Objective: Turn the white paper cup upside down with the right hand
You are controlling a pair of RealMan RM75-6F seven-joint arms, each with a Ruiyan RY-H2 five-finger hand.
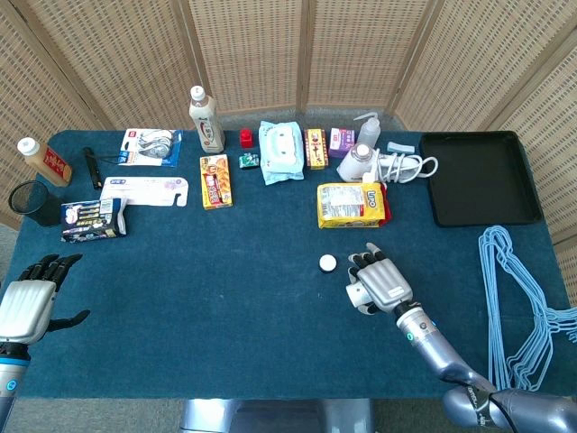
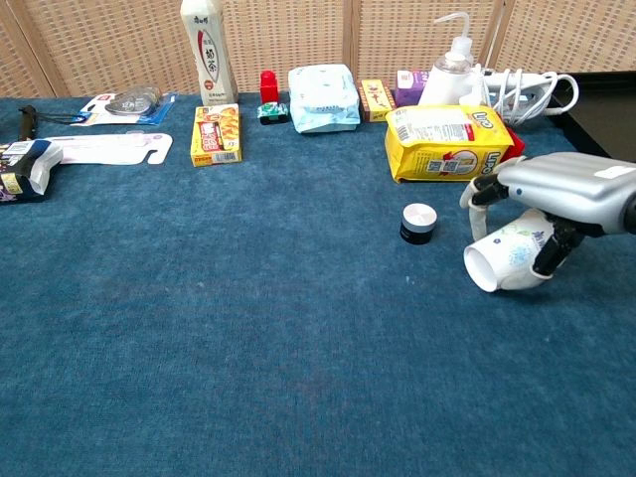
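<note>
We see the white paper cup [image 2: 509,256] lying on its side on the blue counter [image 2: 248,328], its open mouth facing left and a small floral print on its wall. The right hand [image 2: 556,194] grips it from above; the left hand [image 1: 32,293] hovers empty, fingers spread.
</note>
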